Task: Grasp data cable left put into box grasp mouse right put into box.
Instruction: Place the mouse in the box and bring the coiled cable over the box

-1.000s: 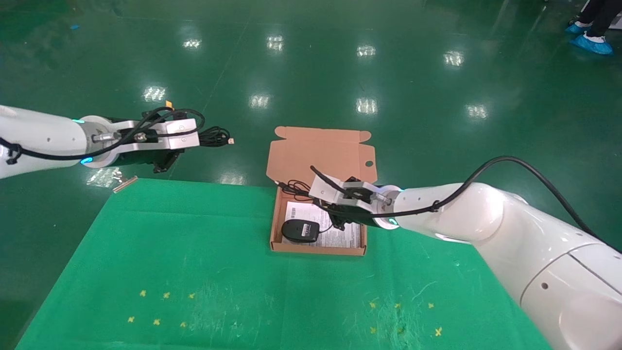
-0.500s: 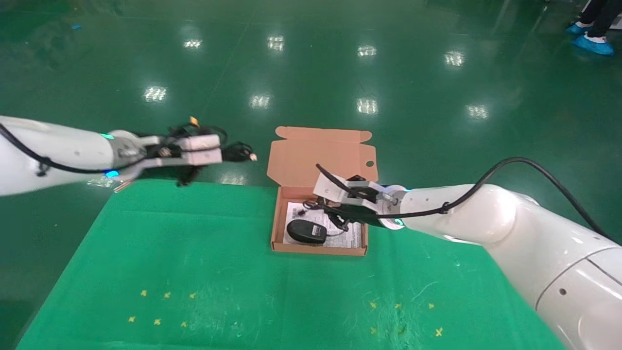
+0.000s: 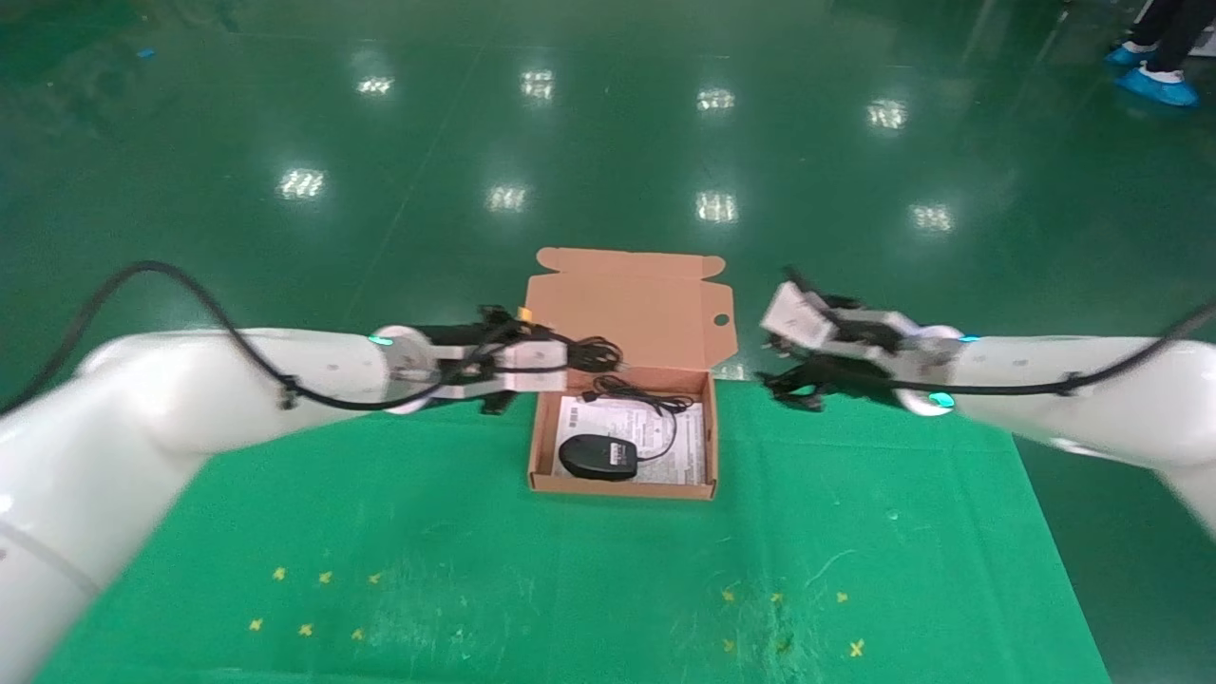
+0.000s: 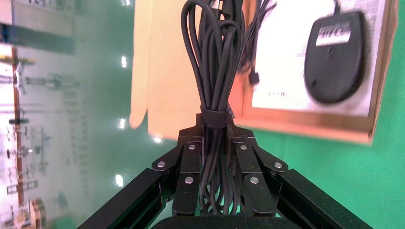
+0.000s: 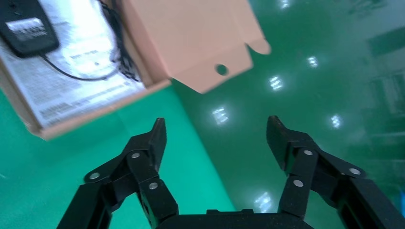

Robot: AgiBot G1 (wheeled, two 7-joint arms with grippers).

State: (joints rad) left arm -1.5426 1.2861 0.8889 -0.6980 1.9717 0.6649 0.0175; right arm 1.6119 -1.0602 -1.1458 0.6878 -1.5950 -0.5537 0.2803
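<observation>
Glossy green floor (image 3: 608, 123), ceiling-light reflections.

The bundled thin black data cable (image 4: 213, 86) runs past the left wrist view's edge, so its plug end is cut off there. In the head view, the white right arm (image 3: 1092, 399) blurs toward the picture's right edge.

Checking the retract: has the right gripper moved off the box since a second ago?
Yes. The right gripper, open and empty, went from over the box to beyond its right wall, past the table's far edge. The mouse lies inside.
</observation>
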